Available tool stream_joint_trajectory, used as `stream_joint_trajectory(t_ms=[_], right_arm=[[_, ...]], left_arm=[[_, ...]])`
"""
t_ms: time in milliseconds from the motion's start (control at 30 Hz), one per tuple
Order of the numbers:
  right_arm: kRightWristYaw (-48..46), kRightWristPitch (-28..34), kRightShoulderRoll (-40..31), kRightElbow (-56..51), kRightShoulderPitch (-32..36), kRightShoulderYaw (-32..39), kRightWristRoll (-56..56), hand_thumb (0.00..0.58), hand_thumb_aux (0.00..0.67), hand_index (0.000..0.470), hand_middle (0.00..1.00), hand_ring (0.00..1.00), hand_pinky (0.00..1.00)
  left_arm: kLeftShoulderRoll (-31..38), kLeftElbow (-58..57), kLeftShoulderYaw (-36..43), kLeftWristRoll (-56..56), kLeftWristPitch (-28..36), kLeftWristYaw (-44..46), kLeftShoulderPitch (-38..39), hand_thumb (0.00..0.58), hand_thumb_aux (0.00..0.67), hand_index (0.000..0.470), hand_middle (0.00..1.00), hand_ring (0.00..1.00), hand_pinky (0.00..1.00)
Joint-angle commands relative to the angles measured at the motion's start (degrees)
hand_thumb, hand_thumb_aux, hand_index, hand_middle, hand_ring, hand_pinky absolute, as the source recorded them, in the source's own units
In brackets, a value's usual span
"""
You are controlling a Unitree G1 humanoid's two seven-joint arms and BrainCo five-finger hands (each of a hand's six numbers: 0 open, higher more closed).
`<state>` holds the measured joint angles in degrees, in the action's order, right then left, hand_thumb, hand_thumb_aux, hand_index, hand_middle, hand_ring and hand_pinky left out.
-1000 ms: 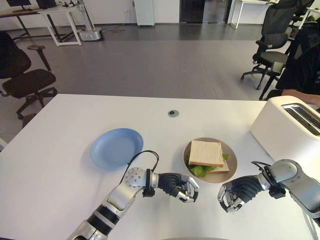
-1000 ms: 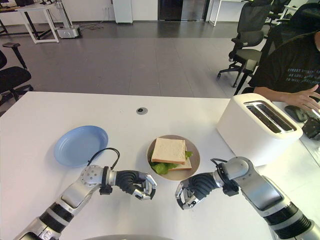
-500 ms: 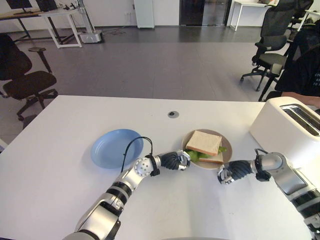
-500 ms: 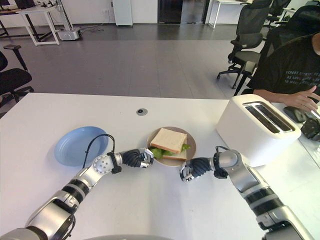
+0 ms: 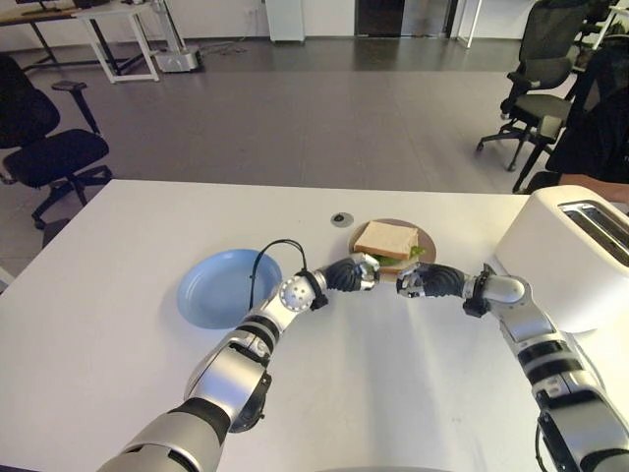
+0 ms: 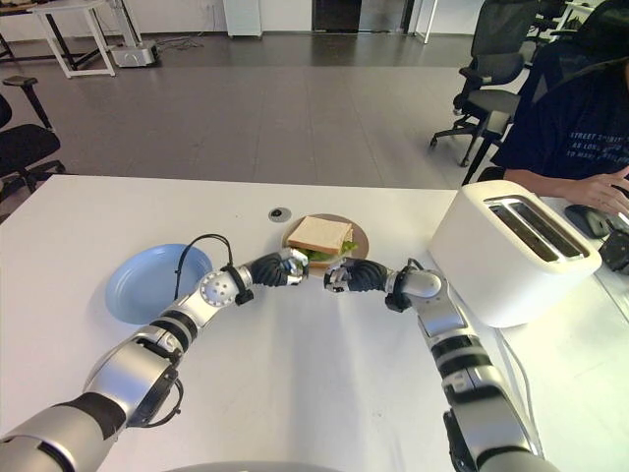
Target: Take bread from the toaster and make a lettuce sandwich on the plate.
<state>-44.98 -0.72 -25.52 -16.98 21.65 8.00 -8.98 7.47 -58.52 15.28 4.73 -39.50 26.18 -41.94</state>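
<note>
White table (image 5: 118, 324), sandwich (image 5: 387, 239) on plate (image 6: 360, 238), left hand (image 5: 356, 274), right hand (image 5: 417, 282) alongside.

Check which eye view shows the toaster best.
The right eye view. There the whole toaster is in frame, and both top slots can be seen end to end. In the left eye view the toaster is cut by the picture's right edge, so only part of its body and slots shows.
</note>
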Motion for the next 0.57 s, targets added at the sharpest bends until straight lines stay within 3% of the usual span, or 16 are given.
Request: stream_joint_trajectory(t_ms=[33,167,200,300,400,567], right_arm=[[13.40,5.18,7.67,19.59,-9.07,-6.93,-5.68,0.000,0.000,0.000,0.00,0.00,0.00],[27.60,7.03,11.43,27.45,-14.64,-9.56,1.42,0.000,0.000,0.000,0.00,0.00,0.00],[30.21,7.61,13.06,27.46,-14.29,-9.75,1.77,0.000,0.000,0.000,0.00,0.00,0.00],[33.82,7.12,15.52,26.17,-12.87,-7.14,5.05,0.000,0.000,0.000,0.00,0.00,0.00],[37.08,4.02,17.42,26.24,-13.10,-6.72,7.54,0.000,0.000,0.000,0.00,0.00,0.00],[37.27,-0.31,17.80,24.54,-12.24,-4.89,9.69,0.000,0.000,0.000,0.00,0.00,0.00]], left_arm=[[-0.06,24.72,-9.12,-15.37,14.76,-0.11,12.92,0.000,0.000,0.000,0.00,0.00,0.00],[-1.52,40.90,-15.53,-22.89,29.53,-8.59,23.78,0.000,0.000,0.000,0.00,0.00,0.00],[-3.06,46.26,-19.16,-26.33,33.82,-14.41,24.81,0.000,0.000,0.000,0.00,0.00,0.00],[-3.85,57.76,-25.03,-25.44,38.79,-26.42,26.04,0.000,0.000,0.000,0.00,0.00,0.00],[-2.09,61.96,-23.57,-28.96,43.36,-21.03,27.35,0.000,0.000,0.000,0.00,0.00,0.00],[-0.78,64.50,-20.31,-22.46,41.84,-19.30,29.40,0.000,0.000,0.000,0.00,0.00,0.00]])
